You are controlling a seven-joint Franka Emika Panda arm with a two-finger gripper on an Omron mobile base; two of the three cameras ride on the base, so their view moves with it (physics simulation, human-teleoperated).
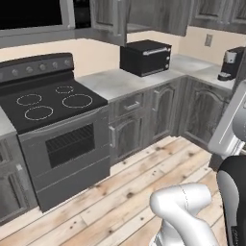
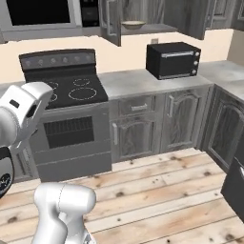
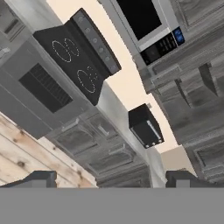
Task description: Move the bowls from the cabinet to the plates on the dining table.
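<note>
The jaws (image 3: 109,178) stand spread wide and empty, far short of the cabinet (image 2: 143,14). A pale bowl (image 2: 133,24) sits on its open shelf, above and left of the toaster oven (image 2: 173,60), so the coming reach is up and forward. The left base view hides that bowl behind the cabinet's door; the right shows it.

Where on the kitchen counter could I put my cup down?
Bare spots: the grey counter between the black stove and the black toaster oven, and the corner stretch right of that oven. The stove is covered in burner rings.
</note>
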